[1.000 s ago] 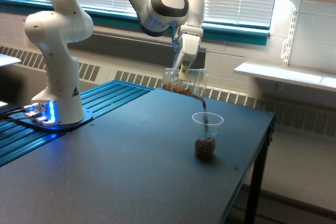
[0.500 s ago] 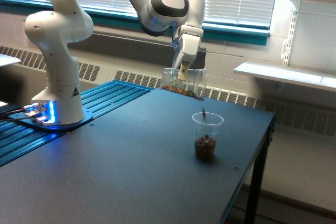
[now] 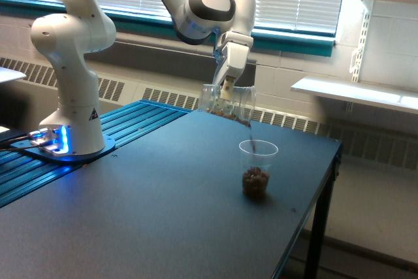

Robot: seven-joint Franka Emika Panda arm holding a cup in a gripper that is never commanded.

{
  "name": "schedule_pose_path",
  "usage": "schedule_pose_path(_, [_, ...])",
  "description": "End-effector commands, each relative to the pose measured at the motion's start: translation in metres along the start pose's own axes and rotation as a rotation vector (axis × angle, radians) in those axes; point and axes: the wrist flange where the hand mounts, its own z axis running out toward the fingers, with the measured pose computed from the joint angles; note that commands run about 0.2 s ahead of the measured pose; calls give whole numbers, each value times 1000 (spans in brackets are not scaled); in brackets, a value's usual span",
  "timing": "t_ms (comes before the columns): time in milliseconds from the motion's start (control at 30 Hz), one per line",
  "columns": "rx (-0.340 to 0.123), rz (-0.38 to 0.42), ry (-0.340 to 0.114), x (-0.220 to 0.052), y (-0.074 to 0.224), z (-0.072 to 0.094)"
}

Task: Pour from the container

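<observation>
My gripper point(image 3: 228, 87) is shut on the side of the container point(image 3: 227, 103), a clear wide plastic cup held in the air and tipped toward the exterior view's right. Brown granules lie along its lower side and fall in a thin stream from its lip. Below stands a smaller clear tapered cup point(image 3: 257, 169) on the dark table point(image 3: 130, 213), upright, with a layer of brown granules in its bottom. The stream runs into this cup's mouth.
The arm's white base point(image 3: 68, 129) stands on the blue ribbed platform point(image 3: 130, 119) at the exterior view's left. The table's edge point(image 3: 330, 168) drops off at the right. A white shelf point(image 3: 353, 91) juts from the wall beyond it.
The container has tipped a little further and its low lip dropped slightly. The falling stream of granules now reaches the small cup again. The small cup has not moved.
</observation>
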Motion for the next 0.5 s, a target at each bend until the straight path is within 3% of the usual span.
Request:
schedule_pose_path(33, [-5, -26, 0, -1, -1, -4])
schedule_pose_path(500, [-3, -33, -15, 7, 5, -8])
